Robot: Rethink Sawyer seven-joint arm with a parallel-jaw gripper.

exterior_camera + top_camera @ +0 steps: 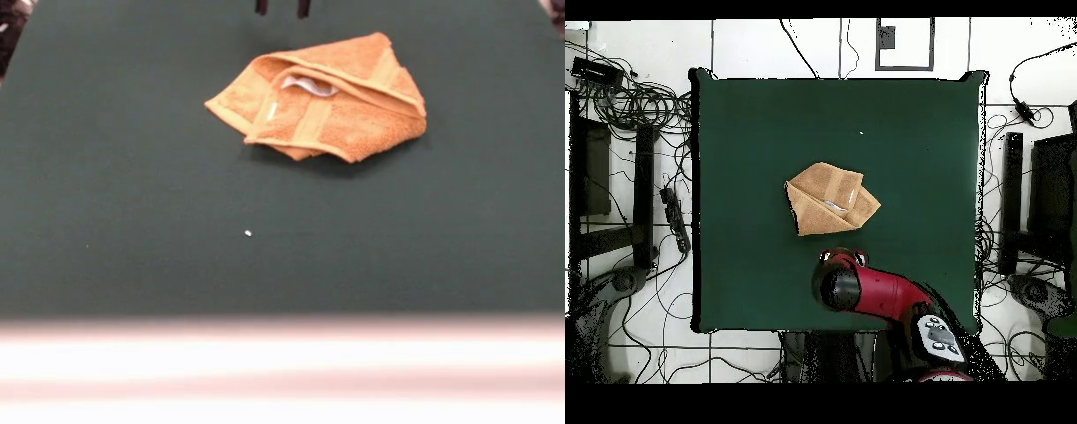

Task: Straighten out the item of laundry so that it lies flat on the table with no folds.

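The orange-tan towel [322,102] lies crumpled and folded over itself on the far middle of the green table [132,221]. Its white label [309,86] shows on top, beside a flat border band. In the overhead view the towel [830,200] is a folded, roughly five-sided heap at the centre of the table [915,130]. Only the two dark tips of my gripper [282,7] show at the top edge, apart from each other with nothing between them. They are beyond the towel and clear of it. In the overhead view the red arm [865,290] covers the gripper.
A small white speck [248,233] lies on the cloth nearer the pale front edge [282,353]. It also shows in the overhead view [861,132]. Cables and dark equipment [635,200] surround the table on the floor.
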